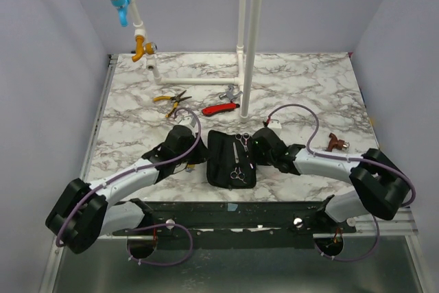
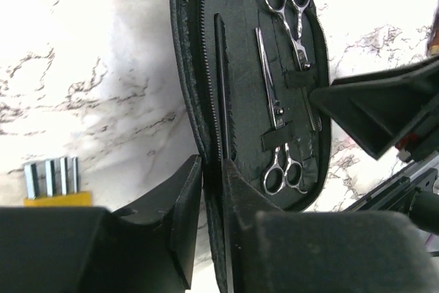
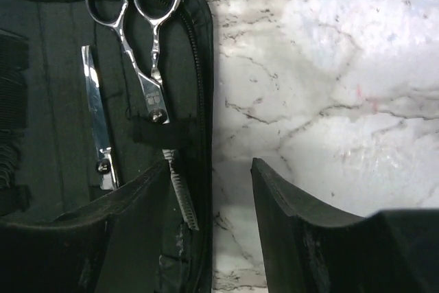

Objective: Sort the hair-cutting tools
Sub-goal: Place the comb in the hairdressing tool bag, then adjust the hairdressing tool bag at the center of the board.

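Steel scissors (image 2: 300, 44) and a slim comb (image 2: 219, 87) lie strapped in the open case (image 1: 218, 159) mid-table. They look light, stiff and slick, so take the finger rings. The right gripper (image 3: 209, 166) is half open across the case's right rim; the left gripper (image 2: 211, 169) is nearly closed about the left rim, grip unclear.

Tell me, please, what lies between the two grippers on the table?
The open black case, holding two pairs of scissors, lies between the left gripper and the right gripper. The top view shows it.
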Motion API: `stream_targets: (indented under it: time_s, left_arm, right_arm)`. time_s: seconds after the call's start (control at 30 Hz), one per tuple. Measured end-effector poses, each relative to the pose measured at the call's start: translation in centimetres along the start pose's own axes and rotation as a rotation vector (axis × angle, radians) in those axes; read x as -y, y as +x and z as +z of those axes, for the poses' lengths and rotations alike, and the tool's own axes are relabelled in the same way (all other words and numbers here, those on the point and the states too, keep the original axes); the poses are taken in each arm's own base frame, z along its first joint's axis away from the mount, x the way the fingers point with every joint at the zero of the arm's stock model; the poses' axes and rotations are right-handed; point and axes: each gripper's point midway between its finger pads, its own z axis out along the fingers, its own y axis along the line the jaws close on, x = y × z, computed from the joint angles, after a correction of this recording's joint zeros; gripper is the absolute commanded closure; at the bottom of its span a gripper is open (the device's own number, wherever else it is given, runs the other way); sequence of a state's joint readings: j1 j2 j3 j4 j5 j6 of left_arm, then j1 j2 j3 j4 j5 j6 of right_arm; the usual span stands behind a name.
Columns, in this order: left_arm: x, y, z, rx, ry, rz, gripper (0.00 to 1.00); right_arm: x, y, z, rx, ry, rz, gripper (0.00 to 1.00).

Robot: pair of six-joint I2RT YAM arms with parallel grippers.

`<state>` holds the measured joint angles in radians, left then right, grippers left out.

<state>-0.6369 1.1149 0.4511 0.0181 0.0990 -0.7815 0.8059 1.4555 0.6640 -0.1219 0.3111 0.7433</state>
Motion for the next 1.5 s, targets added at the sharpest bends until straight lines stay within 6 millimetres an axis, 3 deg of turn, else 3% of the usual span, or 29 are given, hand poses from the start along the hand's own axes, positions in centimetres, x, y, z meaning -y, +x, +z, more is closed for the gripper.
stream_targets:
  time_s: [0.27,0.47,0.67,0.97,1.1,1.23,1.37,1.5]
  left_arm:
    - [0.8,-0.1,2.8,-0.077,0.001,0.029,0.74]
    - [1.3,0.1,4.2,-0.105,0.014,0.046,0.83]
    - [2.2,0.2,4.0,-0.107,0.076,0.085,0.93]
    - [3.6,2.9,2.7,-0.184,0.168,0.157,0.94]
    - [4.1,3.3,3.2,-0.227,0.179,0.170,0.89]
    - [5.8,2.6,4.4,-0.257,0.190,0.204,0.79]
    - [7.6,1.2,5.7,-0.251,0.202,0.241,0.61]
    - [8.3,-0.1,6.7,-0.230,0.178,0.261,0.46]
  right_arm:
    - [1.2,2.1,-2.9,-0.018,-0.075,0.078,0.41]
    - [1.3,-1.2,-4.7,0.097,-0.085,0.109,0.36]
    - [1.9,-6.0,-2.6,0.185,-0.067,0.164,0.33]
    - [0.9,-9.5,1.0,0.211,-0.133,0.163,0.34]
    - [0.9,-8.8,2.0,0.186,-0.143,0.160,0.34]
    - [1.9,-7.1,1.8,0.173,-0.143,0.168,0.34]
    - [3.0,-5.8,0.5,0.177,-0.144,0.195,0.34]
    - [3.5,-5.7,-1.5,0.216,-0.163,0.227,0.34]
